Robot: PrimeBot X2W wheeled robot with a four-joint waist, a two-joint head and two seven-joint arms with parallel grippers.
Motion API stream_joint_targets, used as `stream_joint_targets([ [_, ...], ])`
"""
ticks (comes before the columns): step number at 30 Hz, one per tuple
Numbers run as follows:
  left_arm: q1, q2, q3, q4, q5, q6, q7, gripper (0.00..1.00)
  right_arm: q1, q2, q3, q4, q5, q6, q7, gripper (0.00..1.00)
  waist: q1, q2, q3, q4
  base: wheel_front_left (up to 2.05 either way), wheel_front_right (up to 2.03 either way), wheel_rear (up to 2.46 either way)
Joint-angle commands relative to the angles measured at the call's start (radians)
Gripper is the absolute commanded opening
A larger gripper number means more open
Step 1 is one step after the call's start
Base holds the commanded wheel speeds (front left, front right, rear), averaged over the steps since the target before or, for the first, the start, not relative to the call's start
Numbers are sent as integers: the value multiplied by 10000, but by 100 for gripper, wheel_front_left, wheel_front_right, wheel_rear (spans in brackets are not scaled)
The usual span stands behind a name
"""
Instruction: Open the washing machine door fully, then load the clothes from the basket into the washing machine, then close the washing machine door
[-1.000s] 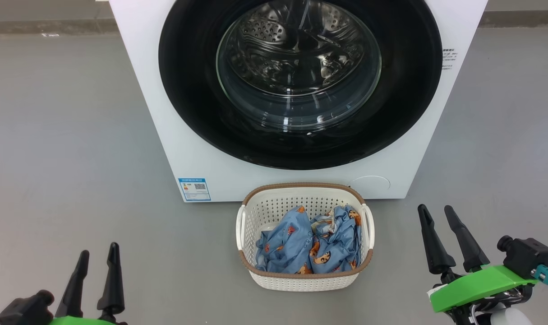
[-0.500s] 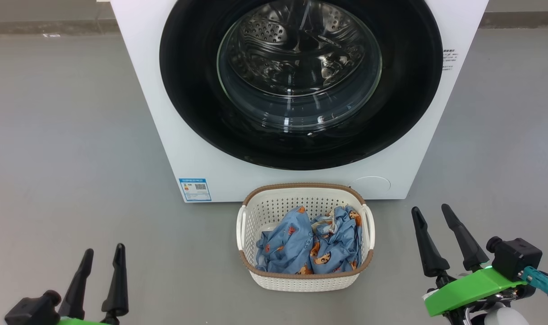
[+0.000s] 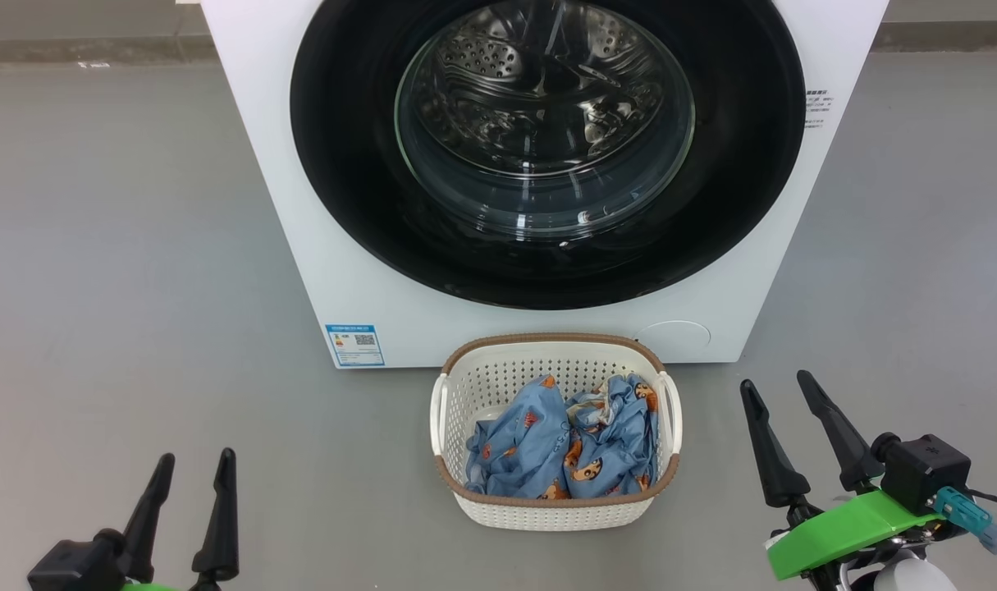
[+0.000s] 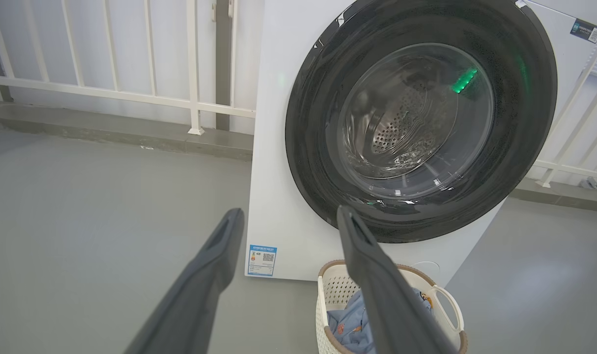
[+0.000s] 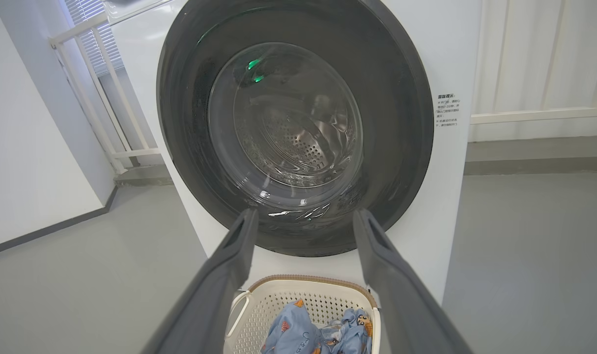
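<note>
Washing machine door [image 3: 547, 148] sits shut against the front of the washing machine [image 3: 301, 271]. Its wide glossy black rim lies flush with the white panel, and the steel drum shows through the bulging glass at its centre. A small blue label [image 3: 354, 345] is stuck at the machine's lower left corner.

The basket [image 3: 551, 517] stands on the grey floor [image 3: 121, 246] on the near side of the machine, just below the door and close to the front panel. Whether it touches the panel cannot be told. The clothes [image 3: 560, 447] lie crumpled inside it, bunched toward its near and right part, with bare perforated wall showing at the far left.

The left tool [image 3: 196, 455] hangs low at the near left, well apart from the basket, its two dark fingers spread and holding nothing. The right tool [image 3: 775, 380] hangs at the near right, closer to the basket but clear of it, its fingers likewise apart with nothing between them.

In the left wrist view a white railing [image 4: 131, 93] runs along the wall to the left of the machine, and a green glint shows on the door glass.
</note>
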Motion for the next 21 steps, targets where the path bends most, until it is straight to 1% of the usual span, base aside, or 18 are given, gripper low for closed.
stream_joint_targets([
  [1, -508, 233, 359, -187, 104, -31, -124, 100, -471, -25, 246, -212, -19, -11, -122, 100, 0, 0, -2, 2, 0, 0, 0],
  [21, -540, 293, 392, -152, 176, -31, -124, 100, -512, -21, 220, -233, 22, -11, -122, 100, 0, 0, 15, -8, 0, 0, 0],
])
